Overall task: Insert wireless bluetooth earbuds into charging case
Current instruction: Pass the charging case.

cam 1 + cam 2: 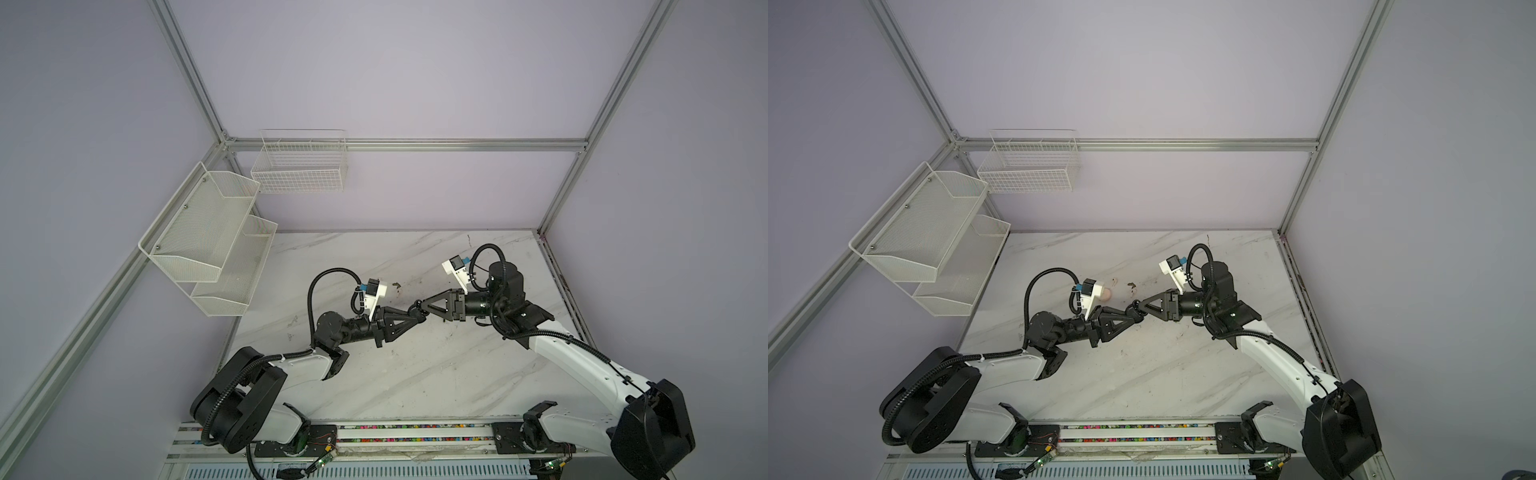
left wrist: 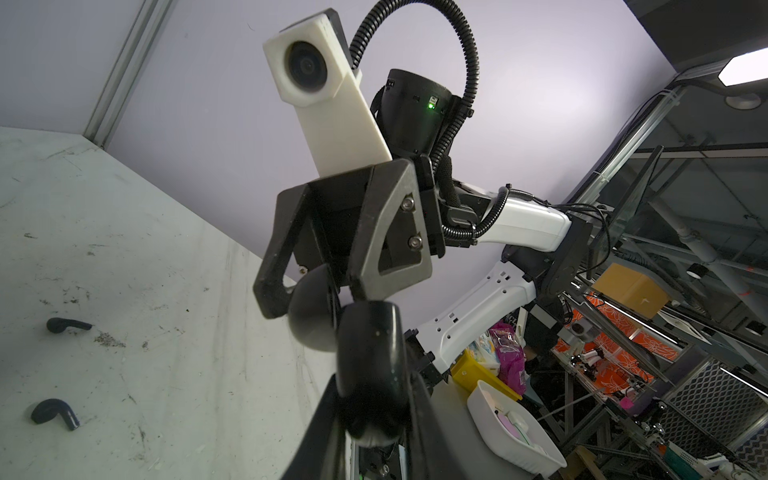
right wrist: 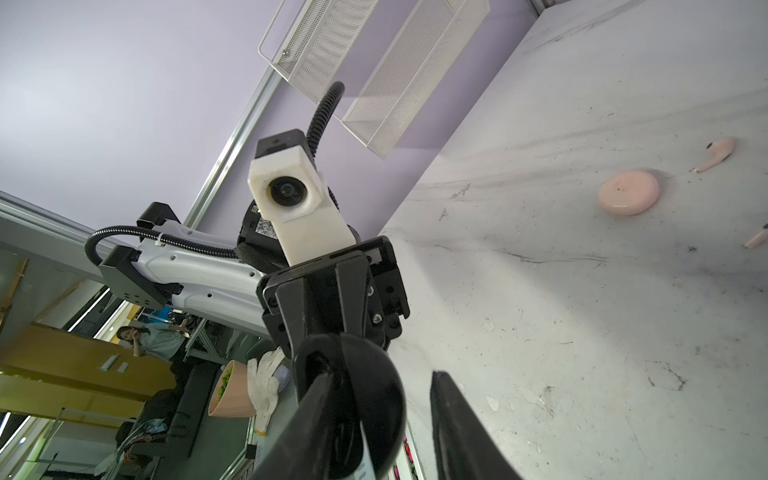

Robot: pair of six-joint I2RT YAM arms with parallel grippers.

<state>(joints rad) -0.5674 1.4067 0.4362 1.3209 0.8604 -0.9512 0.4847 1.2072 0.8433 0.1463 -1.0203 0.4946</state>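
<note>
Pale lilac walls (image 1: 395, 83) close the far side and both flanks, braced by aluminium frame rails (image 1: 415, 144) that meet at the corners. The worktop (image 1: 436, 382) is white with grey marble veins, scuffed and speckled with dark marks. A white two-tier mesh shelf (image 1: 199, 237) hangs on the left wall near the worktop's far left corner, with a white wire basket (image 1: 299, 170) on the back wall beside it. In the left wrist view a bright ceiling light panel (image 2: 744, 68) glows above cluttered metal racking (image 2: 685, 332)

arms (image 1: 573, 353): white shells, black joints | hoses (image 1: 309, 303): black corrugated | fingers (image 2: 370, 224): black, triangular | label (image 3: 266, 226): possibly QR
</note>
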